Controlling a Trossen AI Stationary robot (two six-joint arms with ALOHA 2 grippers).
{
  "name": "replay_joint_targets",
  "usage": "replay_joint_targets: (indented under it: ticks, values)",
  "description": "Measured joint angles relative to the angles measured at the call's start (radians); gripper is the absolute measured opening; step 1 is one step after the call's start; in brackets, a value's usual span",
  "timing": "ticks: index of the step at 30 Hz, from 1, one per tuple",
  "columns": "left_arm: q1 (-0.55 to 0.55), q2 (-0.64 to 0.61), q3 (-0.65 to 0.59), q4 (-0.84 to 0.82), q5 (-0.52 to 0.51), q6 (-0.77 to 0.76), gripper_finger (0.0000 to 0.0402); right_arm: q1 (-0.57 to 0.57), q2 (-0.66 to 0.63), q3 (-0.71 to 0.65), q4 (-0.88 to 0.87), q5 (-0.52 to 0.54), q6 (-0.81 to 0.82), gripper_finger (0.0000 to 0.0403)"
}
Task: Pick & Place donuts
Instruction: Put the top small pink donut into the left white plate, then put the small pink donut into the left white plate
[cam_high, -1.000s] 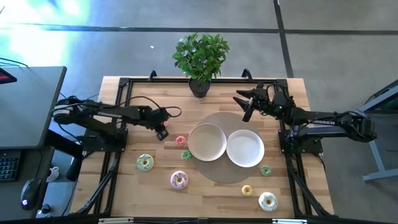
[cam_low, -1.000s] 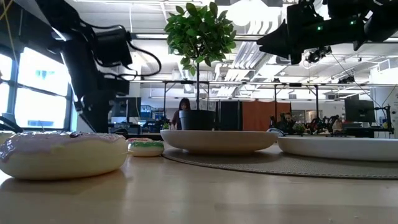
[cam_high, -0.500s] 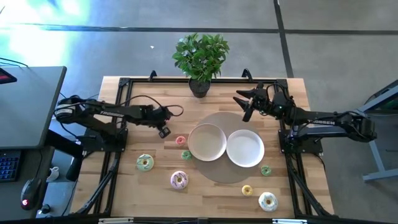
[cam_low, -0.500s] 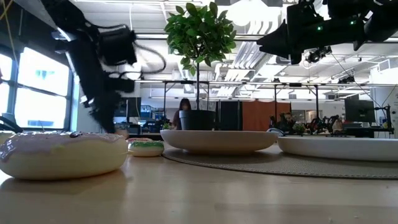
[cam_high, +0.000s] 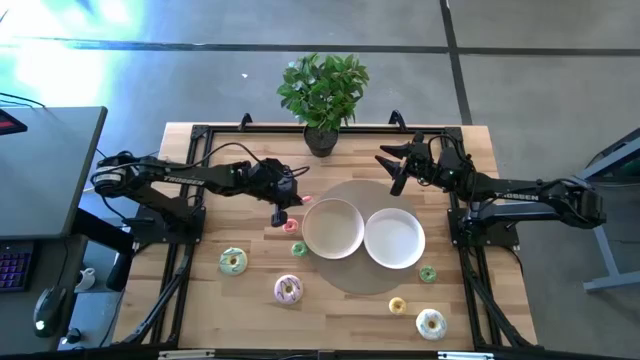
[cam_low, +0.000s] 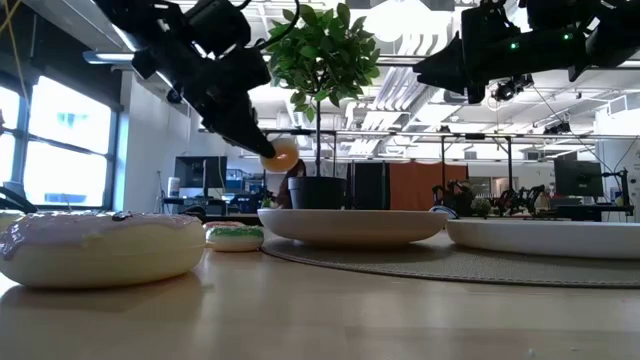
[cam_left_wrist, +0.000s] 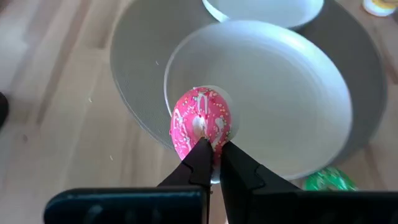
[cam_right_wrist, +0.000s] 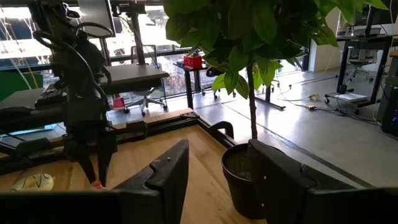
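Note:
My left gripper (cam_high: 292, 206) hangs above the table just left of the left white plate (cam_high: 333, 228), shut on a small pink-iced donut (cam_left_wrist: 201, 121). In the low view the donut (cam_low: 280, 155) shows well above the tabletop. My right gripper (cam_high: 390, 168) waits open in the air at the far right, near the plant (cam_high: 322, 90); nothing sits between its fingers (cam_right_wrist: 171, 171). Other donuts lie flat on the wood: a green-white one (cam_high: 233, 262), a pink one (cam_high: 288, 289) and a tiny green one (cam_high: 298, 249). My left gripper pinches the pink donut's rim (cam_left_wrist: 204, 140) between its two fingertips (cam_left_wrist: 194, 163), at the rim's side nearest the wrist. The fingers slant down toward the table's right. The donut stands beyond the tips, its iced face toward the wrist camera, lifted clear of the table.
Two white plates, left and right (cam_high: 394, 238), sit on a round grey mat (cam_high: 352, 190). A tiny green donut (cam_high: 427, 274), a yellow one (cam_high: 397, 306) and a white one (cam_high: 431, 323) lie near the front right. A large donut (cam_low: 100, 245) fills the low view's left foreground.
My left gripper has taken hold of the small pink donut, risen from the table and gone toward the table's right edge, up to the left plate's rim. The donut is now lifted clear.

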Motion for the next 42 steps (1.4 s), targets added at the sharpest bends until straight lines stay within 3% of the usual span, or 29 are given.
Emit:
replay_joint_targets:
  ticks: [7, 12, 20, 27, 33, 37, 42]
  values:
    - [-0.019, 0.143, 0.0, 0.101, 0.086, 0.065, 0.0014, 0.0, 0.0, 0.0, 0.0, 0.0, 0.0, 0.0162]
    - [-0.035, 0.194, 0.0, 0.194, 0.084, 0.086, 0.0014, 0.0, 0.0, 0.0, -0.001, 0.0, 0.0, 0.0157]
    - [-0.036, 0.196, -0.001, 0.194, 0.032, 0.163, 0.0016, 0.0, 0.0, 0.0, -0.014, 0.0, -0.014, 0.0158]
    - [-0.035, 0.196, 0.0, 0.202, 0.009, 0.167, 0.0084, 0.0, 0.0, 0.0, -0.02, 0.0, -0.019, 0.0158]
    - [-0.042, 0.196, 0.0, 0.213, 0.093, 0.18, 0.0145, 0.0, 0.0, 0.0, -0.023, 0.0, -0.019, 0.0161]
    - [-0.057, 0.196, 0.0, 0.213, 0.115, 0.182, 0.0157, 0.0, 0.0, 0.0, -0.023, 0.0, -0.019, 0.0157]
    - [-0.089, 0.196, 0.0, 0.213, 0.06, 0.181, 0.0158, 0.0, 0.0, 0.0, -0.023, 0.0, -0.018, 0.0158]
